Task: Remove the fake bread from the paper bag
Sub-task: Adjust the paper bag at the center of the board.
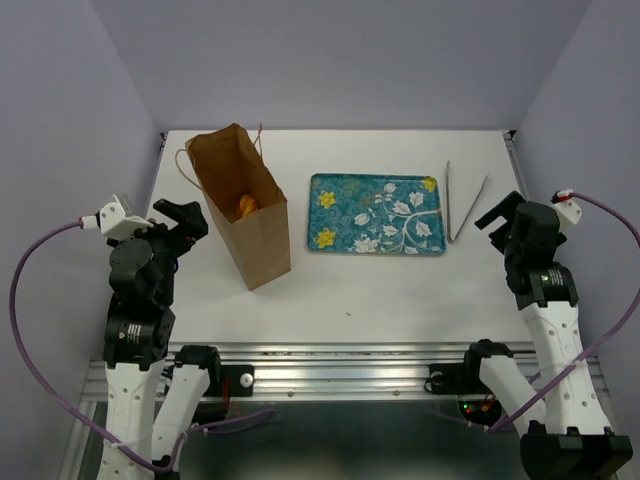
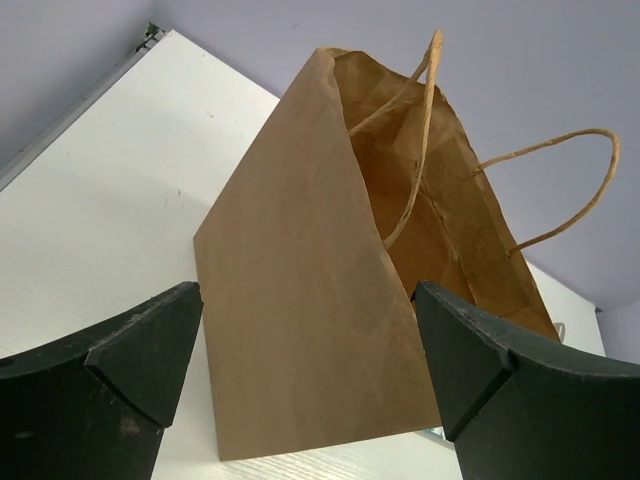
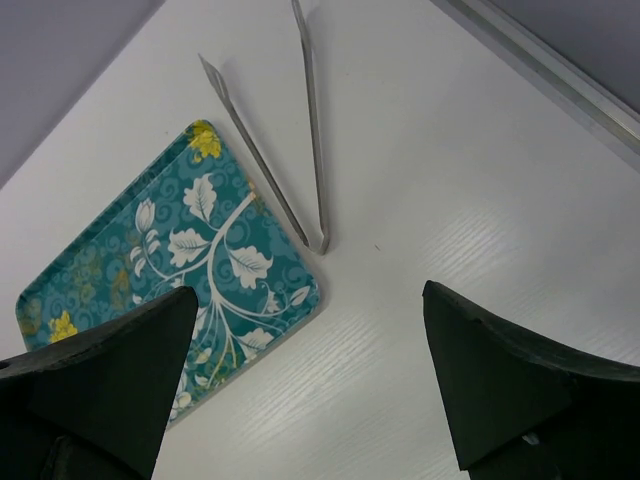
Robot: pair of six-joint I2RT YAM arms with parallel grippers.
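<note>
The paper bag (image 1: 262,240) is seen standing upright at the left of the table (image 1: 400,290), its mouth open. Inside it, fake bread (image 1: 245,205) is glimpsed (orange-golden, shape not made out). A floral tray (image 1: 376,213) is laid to its right, apart, with metal tongs (image 1: 450,205) just beside. The left gripper (image 2: 305,350) is held spread before the bag, and the right gripper (image 3: 310,300) is spread to the right of the tongs.

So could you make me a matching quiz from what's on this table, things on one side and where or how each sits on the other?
1 paper bag
2 fake bread
3 tray
4 tongs

A lying right of the tray
B inside the bag
C standing upright on the left
D teal with flowers, mid-table

Pairs: 1-C, 2-B, 3-D, 4-A
</note>
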